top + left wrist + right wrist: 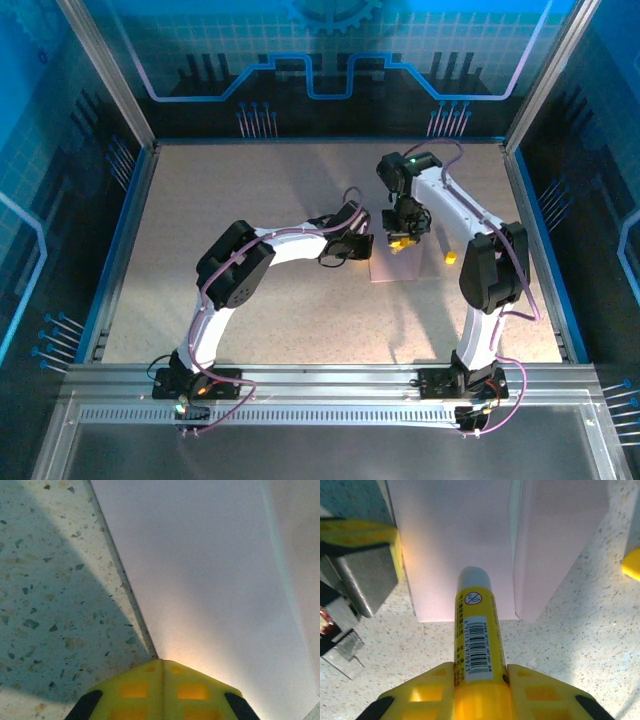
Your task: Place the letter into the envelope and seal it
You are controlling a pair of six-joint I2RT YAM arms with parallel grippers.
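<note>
You have a big speckled table (250,190) with lots of bare room on the left and near the arm bases. Rails fence its edges. The pink envelope (393,268) lies flat on it, right of the middle. A fold line runs along the envelope, the same way the glue stick points. Your left end effector (162,667) is pressed together, its tip at the envelope's left edge. Your right end effector (480,672) pinches a yellow glue stick (474,630), gray tip over the pink paper. A small yellow cap (450,257) sits just right of the envelope, not touching it.
</note>
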